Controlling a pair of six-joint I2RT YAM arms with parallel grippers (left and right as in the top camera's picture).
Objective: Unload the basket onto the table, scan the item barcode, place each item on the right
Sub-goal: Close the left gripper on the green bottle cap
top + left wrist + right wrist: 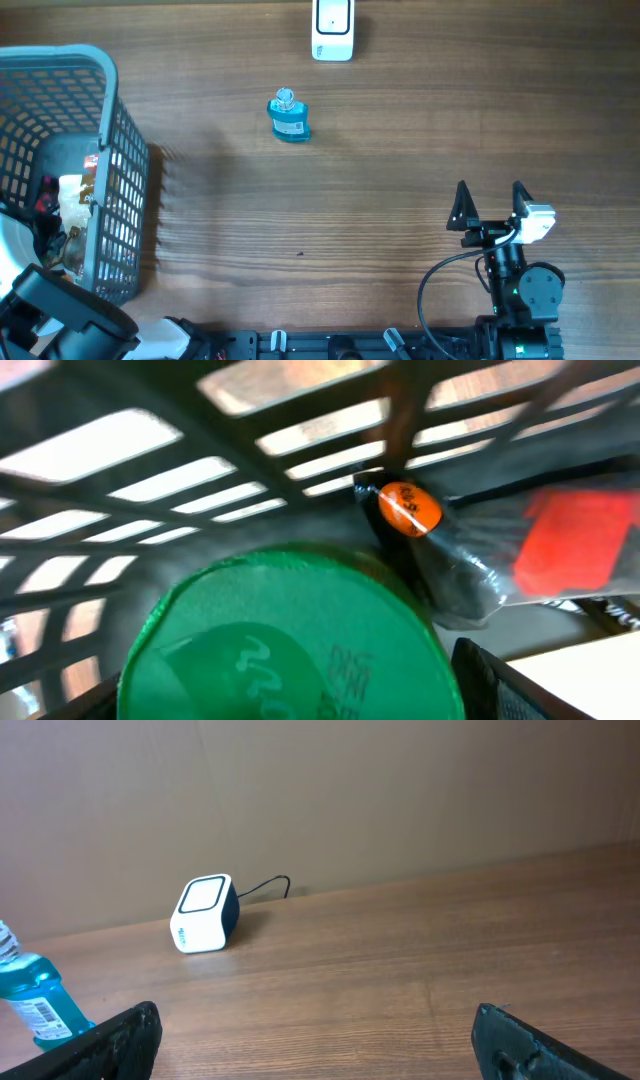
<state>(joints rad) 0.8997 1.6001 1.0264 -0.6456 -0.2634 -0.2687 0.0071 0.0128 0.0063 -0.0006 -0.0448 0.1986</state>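
Inside the grey basket (112,150), my left gripper (290,698) is open, with a round green container (290,630) close in front of it. In the overhead view both arms show, the left at the basket's near corner. The white barcode scanner (332,30) stands at the table's far edge and also shows in the right wrist view as scanner (205,913). My right gripper (490,205) rests open over bare wood at the front right, holding nothing.
A blue bottle (289,117) with a barcode label stands near the table's middle and shows at the left edge as bottle (40,1005). A black packet with an orange sticker (410,508) lies beside the green container. The basket's slatted wall (150,460) is close behind.
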